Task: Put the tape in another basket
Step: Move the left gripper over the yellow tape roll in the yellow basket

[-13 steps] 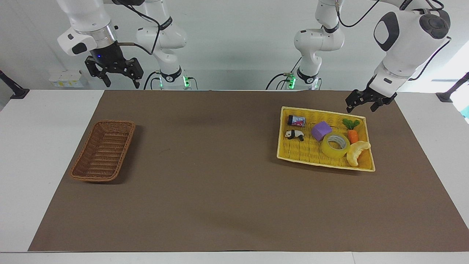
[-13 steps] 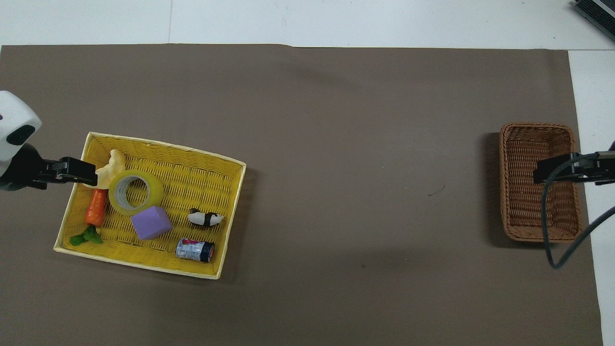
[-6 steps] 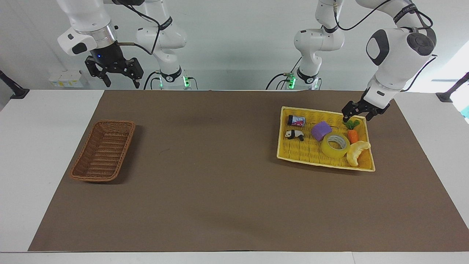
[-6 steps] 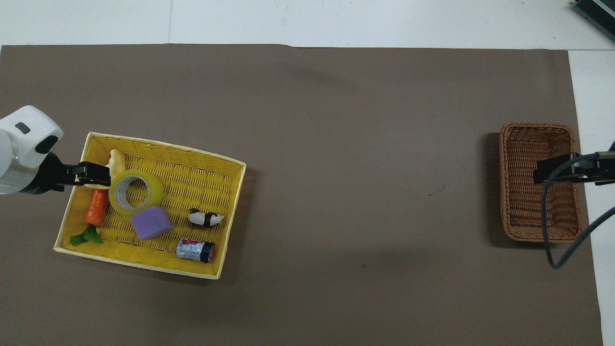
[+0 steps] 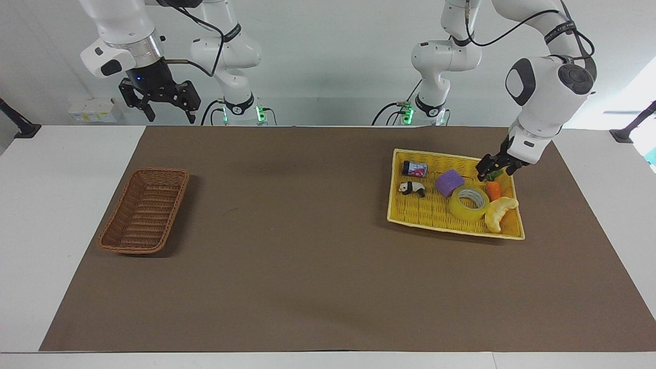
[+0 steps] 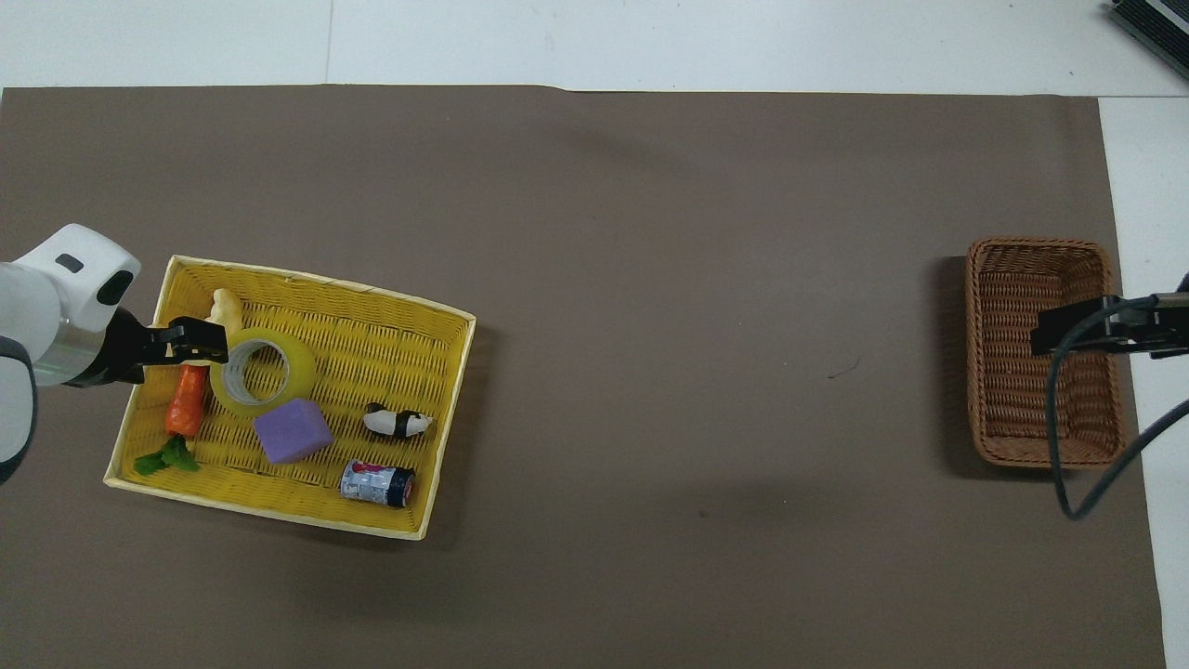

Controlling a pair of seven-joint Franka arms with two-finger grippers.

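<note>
The tape [image 5: 469, 203] [image 6: 263, 374], a yellow translucent roll lying flat, rests in a flat yellow woven tray [image 5: 456, 230] [image 6: 372, 339] toward the left arm's end of the table. My left gripper [image 5: 492, 175] [image 6: 212, 342] hangs open well above the tray, still coming down toward the tape, not touching it. The brown wicker basket [image 5: 146, 210] [image 6: 1040, 390] stands empty at the right arm's end. My right gripper [image 5: 170, 116] [image 6: 1045, 333] waits open, raised high above the brown basket.
Sharing the tray with the tape are a croissant toy [image 5: 498, 211], a purple block [image 5: 449, 182], a panda figure [image 5: 412, 188] and a small can [image 5: 415, 168]. A brown mat [image 5: 307, 246] covers the table between tray and basket.
My left gripper has come down and in from the tray's rim but is still well above the carrot and the tape. The right arm and all objects have stayed put.
</note>
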